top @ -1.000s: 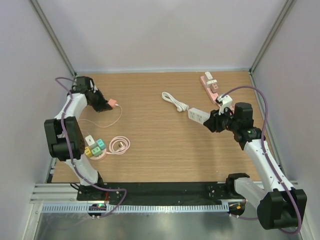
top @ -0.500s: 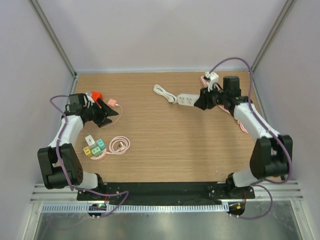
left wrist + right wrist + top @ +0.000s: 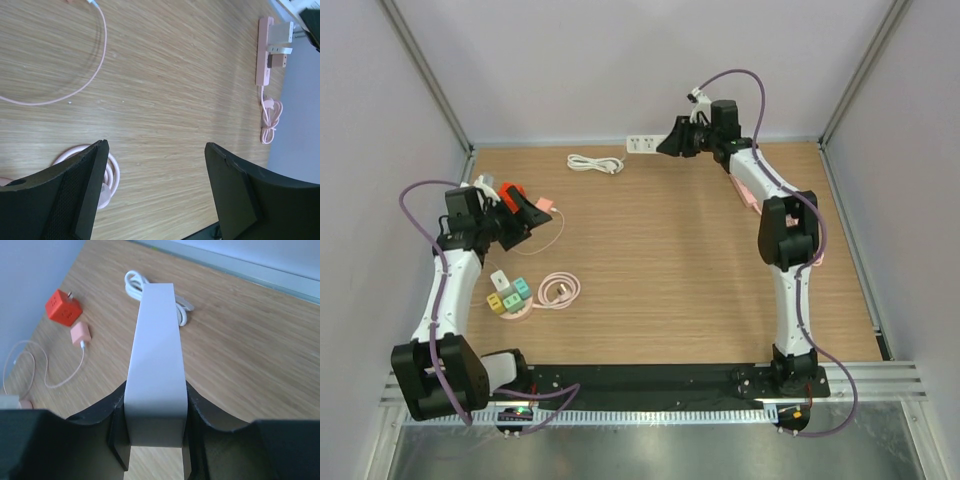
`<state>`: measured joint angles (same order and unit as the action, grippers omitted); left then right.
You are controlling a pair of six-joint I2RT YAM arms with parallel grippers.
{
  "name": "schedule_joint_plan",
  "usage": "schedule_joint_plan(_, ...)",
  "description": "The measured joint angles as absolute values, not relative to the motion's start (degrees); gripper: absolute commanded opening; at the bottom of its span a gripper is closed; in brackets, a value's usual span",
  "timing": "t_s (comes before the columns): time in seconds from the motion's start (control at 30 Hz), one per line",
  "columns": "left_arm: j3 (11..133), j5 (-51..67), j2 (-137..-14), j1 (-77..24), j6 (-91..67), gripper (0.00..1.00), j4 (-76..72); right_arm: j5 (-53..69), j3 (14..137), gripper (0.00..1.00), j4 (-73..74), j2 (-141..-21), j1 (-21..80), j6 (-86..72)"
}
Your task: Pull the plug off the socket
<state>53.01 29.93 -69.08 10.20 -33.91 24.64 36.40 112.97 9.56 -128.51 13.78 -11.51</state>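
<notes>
Nearer the arm bases than the red cube socket [image 3: 510, 192], a cluster of coloured cubes [image 3: 508, 296] and a coiled pink cable [image 3: 560, 290] lie on the desk [image 3: 660, 270]. The left claw [image 3: 528, 216] hovers just right of the red cube socket, spread wide with only bare wood between its fingers. The pink plug [image 3: 548, 206] lies out of the red cube socket, just beyond that claw. Well to the right of the cube, a pink power strip [image 3: 263, 55] carries several plugs. Farthest off, right of the cube at the desk's back edge, the right claw [image 3: 154, 432] is clamped on a white power strip [image 3: 640, 143]. Its coiled white cord [image 3: 592, 163] lies between strip and cube.
</notes>
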Motion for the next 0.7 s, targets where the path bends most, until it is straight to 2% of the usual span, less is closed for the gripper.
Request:
schedule_joint_plan(0.27,52.9,28.1,-67.5,10.2,-32.3,0.86,24.6,30.8,121.0,0.01,5.6,-141.0,13.7,-23.5)
schedule_joint_plan(0.37,52.6,28.1,-67.5,10.2,-32.2,0.87,24.2,27.5,122.6,0.04,5.8,-144.0,13.7,-26.0)
schedule_joint_plan(0.47,52.3,28.1,-67.5,10.2,-32.0,0.88,24.2,25.8,123.2,0.13,5.8,-146.4,13.7,-28.2)
schedule_joint_plan(0.6,52.1,28.1,-67.5,10.2,-31.6,0.88,24.1,25.8,123.2,0.41,4.8,-147.3,13.9,-30.5)
schedule_joint_plan(0.7,52.1,28.1,-67.5,10.2,-31.3,0.88,24.1,25.2,123.2,0.54,4.9,-147.3,14.0,-31.5)
